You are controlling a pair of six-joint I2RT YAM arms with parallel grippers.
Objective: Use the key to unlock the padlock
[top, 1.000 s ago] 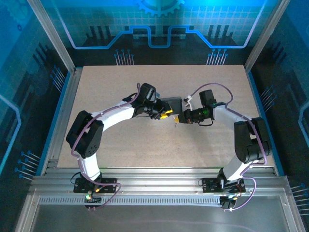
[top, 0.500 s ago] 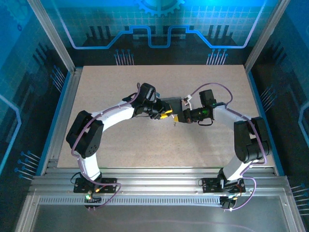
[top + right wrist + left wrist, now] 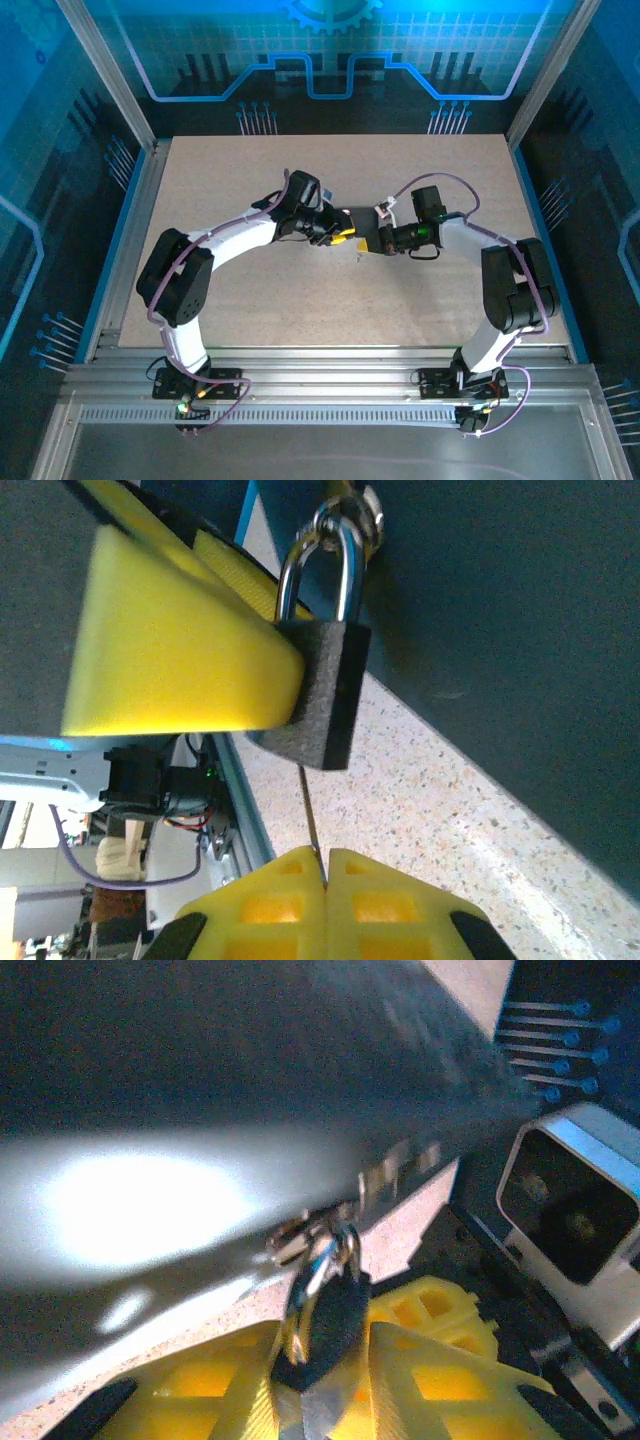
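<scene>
Plainly dark, grainy, silver-shackled padlock [image 3: 322,698]

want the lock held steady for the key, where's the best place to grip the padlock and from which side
Grip the padlock by its dark body, across opposite flat sides, coming from the side away from the tin. Its shackle hangs from the tin's clasp, and the bottom end should stay uncovered.

The right arm's elbow [image 3: 512,285] has leaned slightly leftward, and the left end effector [image 3: 343,237] has stayed in place.
</scene>
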